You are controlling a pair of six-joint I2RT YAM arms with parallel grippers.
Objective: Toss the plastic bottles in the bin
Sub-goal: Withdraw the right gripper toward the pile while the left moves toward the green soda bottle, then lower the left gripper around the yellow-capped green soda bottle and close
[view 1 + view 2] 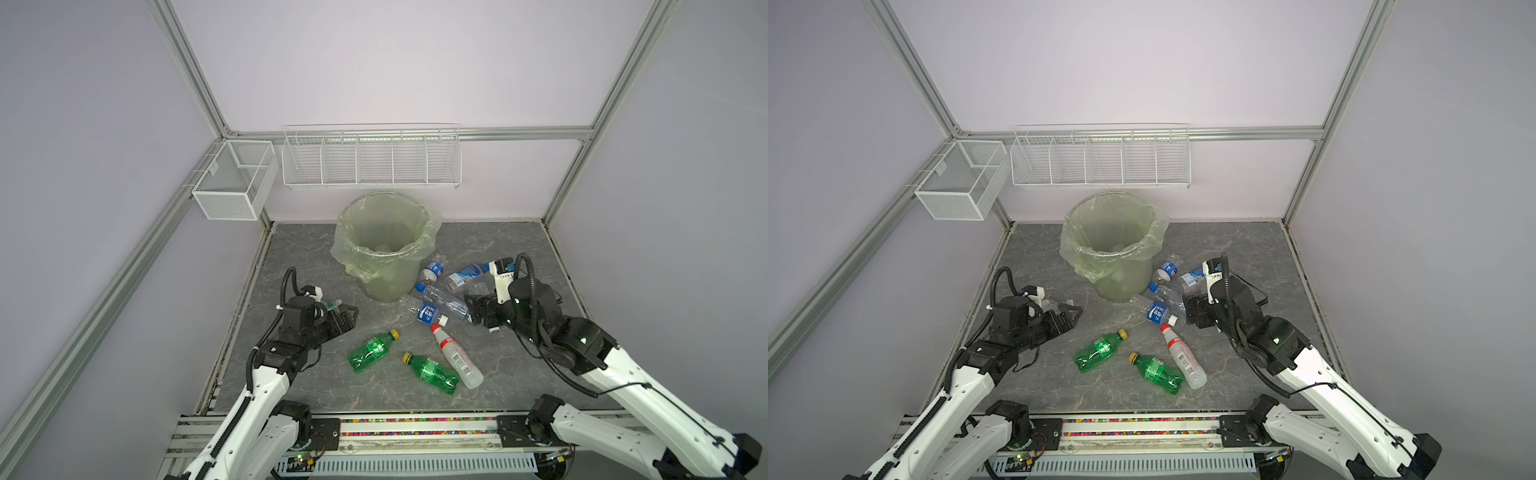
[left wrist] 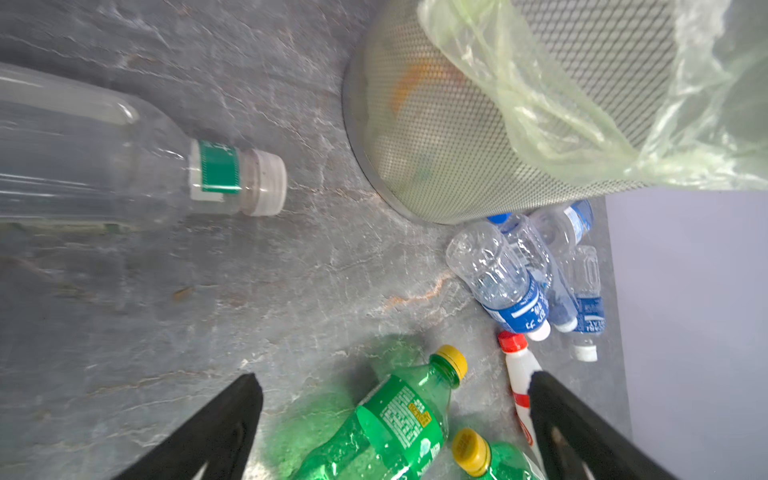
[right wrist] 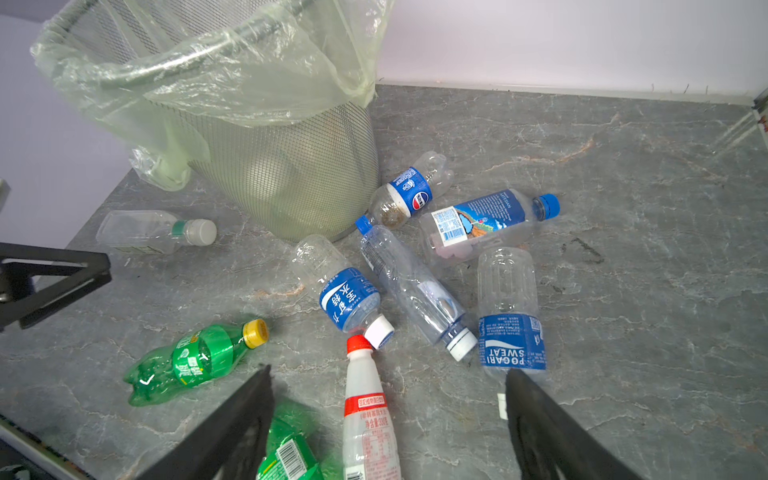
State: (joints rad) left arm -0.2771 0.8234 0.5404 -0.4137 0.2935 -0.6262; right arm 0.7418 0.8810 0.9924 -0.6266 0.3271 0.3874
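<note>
Grey stone-look tabletop [image 1: 498,245] | bin [image 1: 386,282] stood at back centre; plastic bottles [image 1: 374,349] lay scattered before it, blue-label bottles [image 3: 349,299] heaped touching just beside it | left gripper [image 2: 395,380], right gripper [image 3: 388,372]: fingers spread, empty | risk: pinching one heaped bottle could roll neighbours away or squirt it free.

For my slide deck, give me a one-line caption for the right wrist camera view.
Open right end effector above plastic bottles lying scattered beside the bag-lined mesh bin on a grey marbled table.
</note>
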